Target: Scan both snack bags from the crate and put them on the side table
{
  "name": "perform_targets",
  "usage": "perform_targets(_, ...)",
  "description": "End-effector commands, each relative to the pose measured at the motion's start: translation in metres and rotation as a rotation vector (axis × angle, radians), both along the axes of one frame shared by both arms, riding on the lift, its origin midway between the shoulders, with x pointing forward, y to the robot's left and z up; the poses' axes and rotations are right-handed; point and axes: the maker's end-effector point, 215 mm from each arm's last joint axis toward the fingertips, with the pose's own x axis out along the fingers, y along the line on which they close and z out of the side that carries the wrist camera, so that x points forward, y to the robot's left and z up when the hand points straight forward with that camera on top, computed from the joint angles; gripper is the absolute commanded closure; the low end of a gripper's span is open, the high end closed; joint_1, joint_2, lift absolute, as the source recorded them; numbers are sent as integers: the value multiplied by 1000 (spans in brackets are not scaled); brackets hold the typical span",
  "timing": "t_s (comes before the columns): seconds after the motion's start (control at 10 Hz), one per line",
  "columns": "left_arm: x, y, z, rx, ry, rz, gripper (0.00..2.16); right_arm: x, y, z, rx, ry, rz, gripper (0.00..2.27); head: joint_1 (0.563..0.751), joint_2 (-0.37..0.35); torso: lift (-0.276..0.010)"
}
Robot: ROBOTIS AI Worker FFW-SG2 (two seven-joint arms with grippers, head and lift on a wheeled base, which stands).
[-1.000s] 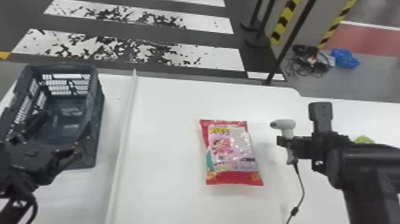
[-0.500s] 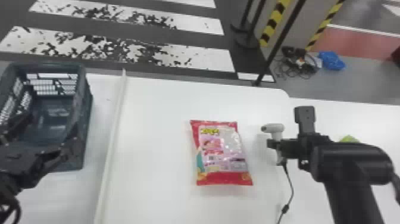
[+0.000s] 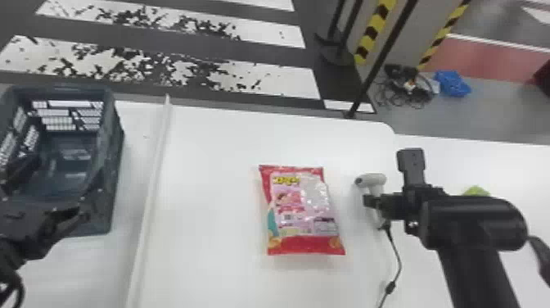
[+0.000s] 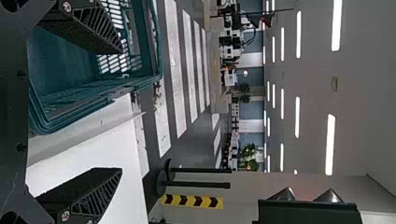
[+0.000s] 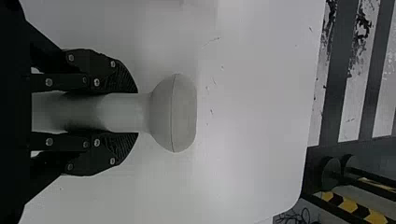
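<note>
The red and pink snack bag (image 3: 303,209) lies flat on the white table, between the crate (image 3: 116,164) and the scanner. My right gripper (image 3: 374,201) is shut on the handle of the white scanner (image 3: 373,180), just right of the bag; in the right wrist view the gripper (image 5: 126,113) has both fingers against the scanner (image 5: 173,113). My left gripper (image 3: 75,215) is over the crate's near right corner, and in the left wrist view that gripper (image 4: 116,109) stands wide open with nothing between its fingers, beside the crate (image 4: 93,100).
A raised white strip (image 3: 153,180) runs between crate and bag. The scanner's black cable (image 3: 395,254) trails toward the near edge. A green item (image 3: 476,191) lies on the side table (image 3: 519,164), partly behind the right arm. A black pole (image 3: 382,57) stands beyond the far edge.
The head view has shifted, so table, crate and bag all sit a little farther left in it. The left gripper keeps about the same place relative to the crate and the bag; the right one has moved down.
</note>
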Motion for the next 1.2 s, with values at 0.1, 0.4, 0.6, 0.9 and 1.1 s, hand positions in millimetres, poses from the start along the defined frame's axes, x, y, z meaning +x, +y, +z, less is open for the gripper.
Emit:
perform_targets(0.1, -1, 0, 0, 0, 1, 1, 100, -2, 2, -1, 11, -5, -1, 16, 695, -229, -87)
perform_targets(0.4, -3, 5, 0, 3, 1, 9, 100, -11, 5, 22, 38, -51, -19, 39, 695, -229, -87)
perform_targets(0.6, -3, 5, -1, 2, 3, 10, 100, -41, 29, 43, 198, -43, -35, 39, 695, -217, -87)
perform_targets(0.9, -2, 4, 0, 0, 1, 10, 100, -68, 73, 50, 412, 13, 15, 53, 695, -174, -87)
perform_targets(1.1, -2, 4, -2, 0, 5, 10, 100, -71, 98, 43, 472, 45, 64, 53, 695, -141, -87)
